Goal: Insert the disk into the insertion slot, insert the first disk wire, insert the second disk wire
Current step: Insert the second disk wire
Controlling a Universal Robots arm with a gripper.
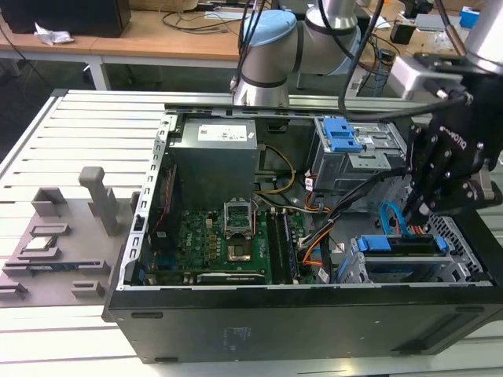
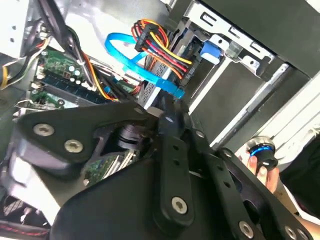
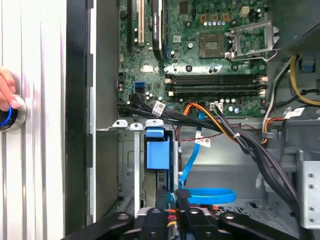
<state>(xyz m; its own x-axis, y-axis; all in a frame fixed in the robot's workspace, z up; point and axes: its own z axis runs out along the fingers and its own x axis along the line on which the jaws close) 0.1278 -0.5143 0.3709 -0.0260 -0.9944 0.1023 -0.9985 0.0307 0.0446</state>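
The disk (image 1: 401, 245), in its bright blue frame (image 3: 157, 152), lies inside the insertion slot (image 1: 465, 245), the low silver cage at the case's front corner on the exterior view's right. The light-blue second disk wire (image 1: 391, 217) loops above it. My black gripper (image 1: 423, 210) hangs over the disk's rear end, and its fingers meet on the cable's plug end (image 2: 175, 92). In the first wrist view the gripper (image 3: 181, 196) sits beside the cable's loop (image 3: 210, 195). The orange, red and black first disk wire (image 2: 160, 50) runs just behind the loop to the disk's end.
The open computer case holds a green motherboard (image 1: 228, 236), a grey power supply (image 1: 216, 153) and a taller grey cage with a blue latch (image 1: 346, 145). Black cable bundles (image 3: 250, 145) cross beside the slot. A hand (image 3: 5, 90) rests on a blue-lit button outside the case wall.
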